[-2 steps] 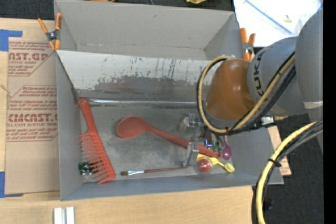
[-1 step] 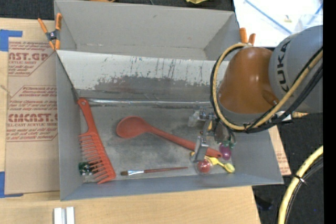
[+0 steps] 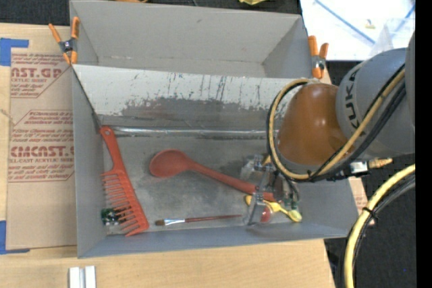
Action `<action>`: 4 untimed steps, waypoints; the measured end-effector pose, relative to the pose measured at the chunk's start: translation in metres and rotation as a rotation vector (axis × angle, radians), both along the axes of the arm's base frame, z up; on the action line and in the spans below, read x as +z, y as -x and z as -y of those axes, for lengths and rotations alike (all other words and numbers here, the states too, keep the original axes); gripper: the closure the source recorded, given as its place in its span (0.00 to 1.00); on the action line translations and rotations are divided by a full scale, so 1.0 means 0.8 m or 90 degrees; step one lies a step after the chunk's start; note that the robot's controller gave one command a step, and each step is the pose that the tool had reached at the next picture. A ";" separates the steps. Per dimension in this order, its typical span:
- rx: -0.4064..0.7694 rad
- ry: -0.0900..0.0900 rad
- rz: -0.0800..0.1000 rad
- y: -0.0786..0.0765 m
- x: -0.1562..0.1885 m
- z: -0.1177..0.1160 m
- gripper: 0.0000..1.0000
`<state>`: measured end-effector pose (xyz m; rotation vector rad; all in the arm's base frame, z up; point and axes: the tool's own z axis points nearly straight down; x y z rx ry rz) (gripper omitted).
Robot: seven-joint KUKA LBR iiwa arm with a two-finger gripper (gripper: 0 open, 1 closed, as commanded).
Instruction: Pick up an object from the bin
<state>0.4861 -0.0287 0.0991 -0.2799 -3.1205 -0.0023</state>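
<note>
My gripper (image 3: 258,201) is low in the bin's front right part, under the arm's orange-brown cover. It is at the handle end of a red spoon (image 3: 177,165), whose round bowl lies to the left at mid-floor while its handle runs right towards the gripper. A thin red-handled paintbrush (image 3: 202,220) lies along the front wall, its right end just below the gripper. A small red and yellow thing (image 3: 291,214) sits right beside the gripper, partly hidden by it.
An orange comb with a long handle (image 3: 122,193) lies along the left wall, with a small green and black thing (image 3: 108,216) by its teeth. The arm and its cables cover the bin's right side.
</note>
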 end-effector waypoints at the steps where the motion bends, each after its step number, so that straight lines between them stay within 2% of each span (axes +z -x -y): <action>1: -0.083 -0.001 0.018 -0.081 -0.036 -0.031 0.00; 2: -0.066 -0.001 0.004 -0.088 -0.036 -0.061 1.00; 3: -0.066 -0.001 0.004 -0.088 -0.036 -0.061 1.00; 4: -0.066 -0.001 0.002 -0.086 -0.015 -0.061 1.00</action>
